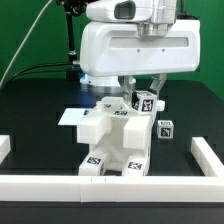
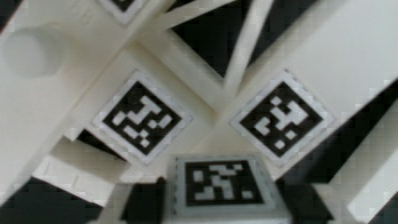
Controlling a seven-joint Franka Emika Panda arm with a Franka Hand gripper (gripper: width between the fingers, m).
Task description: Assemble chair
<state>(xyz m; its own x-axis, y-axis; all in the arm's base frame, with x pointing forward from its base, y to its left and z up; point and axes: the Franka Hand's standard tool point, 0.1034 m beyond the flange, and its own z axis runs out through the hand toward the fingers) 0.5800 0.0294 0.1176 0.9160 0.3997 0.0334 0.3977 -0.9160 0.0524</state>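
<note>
Arm comes in from above, its bulky white wrist housing over the middle of the black table (image 1: 35,135), with the hand pointing straight down. The gripper (image 1: 144,92) hangs low over the top of the chair assembly (image 1: 112,145), towards the exterior view's right.

The dark fingers (image 1: 131,93) stand apart on either side of a tagged block (image 1: 146,102) at the top of the stack. View is poor here, but the pads are pressing the block, not only bracketing it.

The chair assembly is a chunky white stepped stack at table centre, just behind the front border bar (image 1: 110,183). A loose tagged cube (image 1: 165,128) sits on the table just beside it, on the exterior view's right.

The wrist view is very close and blurred, showing white part faces with three square tags (image 2: 143,115).
</note>
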